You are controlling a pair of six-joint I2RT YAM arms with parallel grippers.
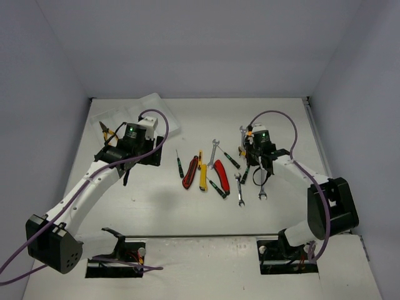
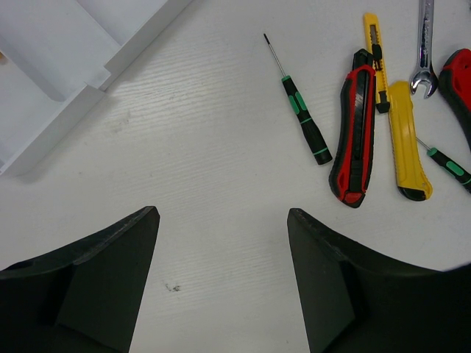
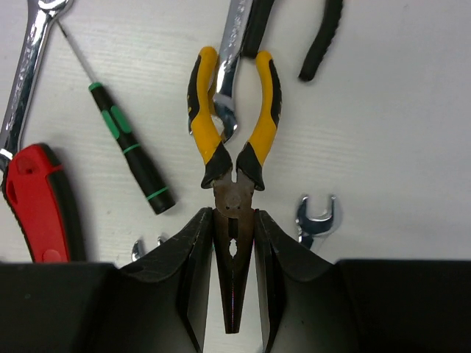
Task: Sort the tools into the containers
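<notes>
My right gripper (image 3: 234,217) is shut on the dark metal nose of yellow-and-black-handled pliers (image 3: 232,125), their handles pointing away from me; it shows in the top view too (image 1: 253,149). A silver wrench (image 3: 229,66) lies between the handles. My left gripper (image 2: 222,212) is open and empty over bare table, in front of the translucent white tray (image 2: 81,66), and shows in the top view (image 1: 142,150). A green-black screwdriver (image 2: 305,121), a red-black knife (image 2: 355,136) and a yellow knife (image 2: 405,140) lie ahead of it to the right.
The tray (image 1: 159,112) sits at the back left, with orange-handled pliers (image 1: 105,132) at its left end. Knives, screwdrivers and wrenches lie between the arms (image 1: 215,172). In the right wrist view a red knife (image 3: 40,202), a screwdriver (image 3: 132,158) and a wrench end (image 3: 316,217) flank the fingers.
</notes>
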